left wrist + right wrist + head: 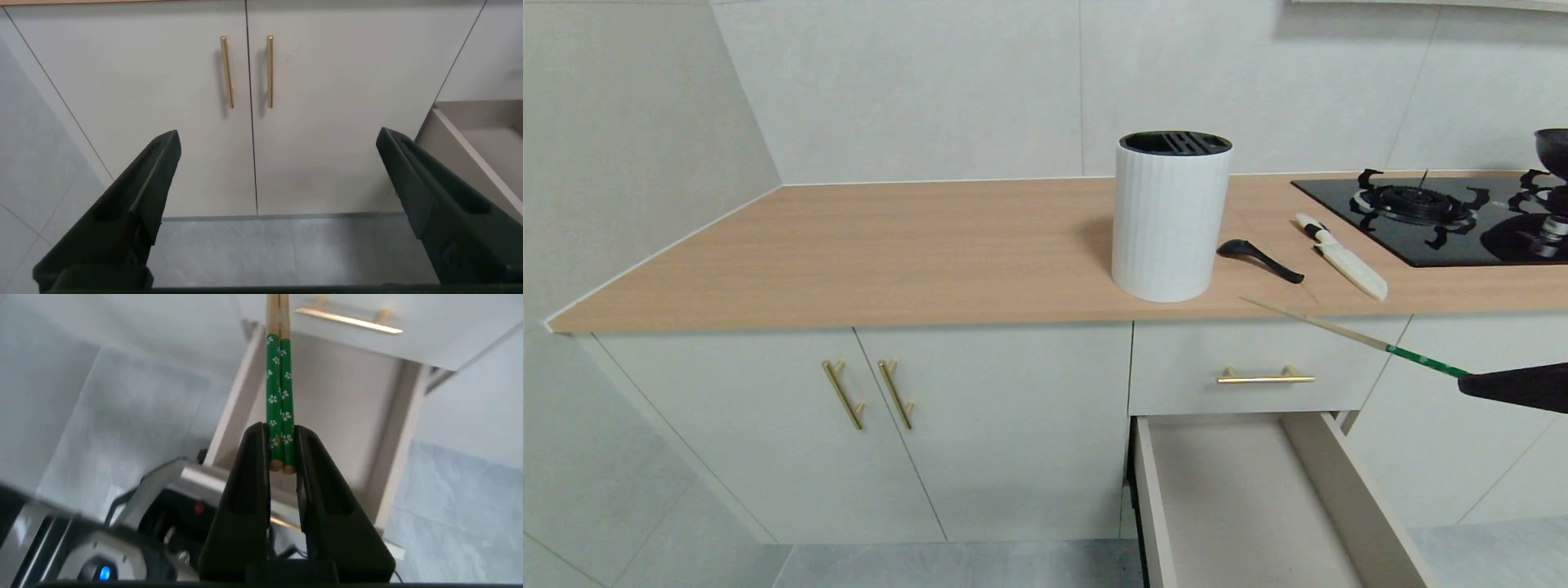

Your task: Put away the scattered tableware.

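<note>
My right gripper (pixel 1470 378) (pixel 282 449) is shut on a pair of wooden chopsticks (pixel 1347 333) (pixel 279 384) with green patterned ends. It holds them in front of the cabinet, above the open lower drawer (pixel 1241 498) (pixel 343 416), their tips pointing toward the counter edge. On the wooden counter (pixel 890 245) lie a black spoon (pixel 1260 259) and a cream-handled knife (pixel 1342 256), just right of a white ribbed holder (pixel 1170 216) with a black slotted top. My left gripper (pixel 278 204) hangs open low in front of the double cabinet doors (pixel 245 98), holding nothing.
A black gas hob (pixel 1437 212) with a dark pot (pixel 1552 151) takes up the counter's right end. A closed drawer with a gold handle (pixel 1264 377) sits above the open one. The double doors carry two gold handles (pixel 866 394). Tiled walls close the left and back.
</note>
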Available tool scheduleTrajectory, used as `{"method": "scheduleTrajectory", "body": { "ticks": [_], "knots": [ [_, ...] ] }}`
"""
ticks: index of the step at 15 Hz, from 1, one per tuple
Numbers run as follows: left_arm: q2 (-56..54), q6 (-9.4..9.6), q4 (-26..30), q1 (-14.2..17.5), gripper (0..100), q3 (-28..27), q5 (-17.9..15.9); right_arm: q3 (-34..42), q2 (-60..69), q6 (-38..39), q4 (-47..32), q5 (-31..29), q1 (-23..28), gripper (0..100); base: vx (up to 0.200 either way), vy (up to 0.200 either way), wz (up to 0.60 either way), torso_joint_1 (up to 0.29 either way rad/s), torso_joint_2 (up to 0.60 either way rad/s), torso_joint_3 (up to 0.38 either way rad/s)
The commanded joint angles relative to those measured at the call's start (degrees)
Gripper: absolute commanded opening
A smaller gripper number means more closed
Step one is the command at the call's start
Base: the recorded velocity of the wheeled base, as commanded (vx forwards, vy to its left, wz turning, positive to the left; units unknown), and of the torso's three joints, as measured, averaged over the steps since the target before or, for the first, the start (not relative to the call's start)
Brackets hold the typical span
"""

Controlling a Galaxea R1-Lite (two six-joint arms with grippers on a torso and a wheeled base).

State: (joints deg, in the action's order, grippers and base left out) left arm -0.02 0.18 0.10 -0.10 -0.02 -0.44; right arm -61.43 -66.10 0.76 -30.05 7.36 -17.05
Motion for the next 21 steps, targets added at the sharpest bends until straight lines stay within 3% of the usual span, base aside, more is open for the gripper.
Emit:
{"method": "scheduleTrajectory", "body": {
  "ticks": [1, 7, 13, 21],
  "knots": [
    [0.0, -0.01, 0.0, 0.0, 100, 0.0, 0.0, 0.9, 0.1, -0.1, 0.0, 0.0, -2.0, 0, 0.0, 0.0, 0.0, 0.0, 0.0, 0.0],
    [0.0, -0.01, 0.0, 0.0, 100, 0.0, 0.0, 3.5, -2.9, -1.4, 0.4, 0.1, -6.1, 0, 0.0, 0.0, 0.0, 0.0, 0.0, 0.0],
    [0.0, -0.01, 0.0, 0.0, 100, 0.0, 0.0, 4.7, -5.2, -1.4, 1.5, 0.0, -6.4, 0, 0.0, 0.0, 0.0, -0.01, 0.03, 0.015],
    [0.0, -0.01, 0.0, 0.0, 100, 0.0, 0.0, 4.9, -5.9, -1.5, 2.0, -0.2, -6.4, 0, 0.0, 0.0, 0.0, -0.162, 0.42, 0.255]
  ]
}}
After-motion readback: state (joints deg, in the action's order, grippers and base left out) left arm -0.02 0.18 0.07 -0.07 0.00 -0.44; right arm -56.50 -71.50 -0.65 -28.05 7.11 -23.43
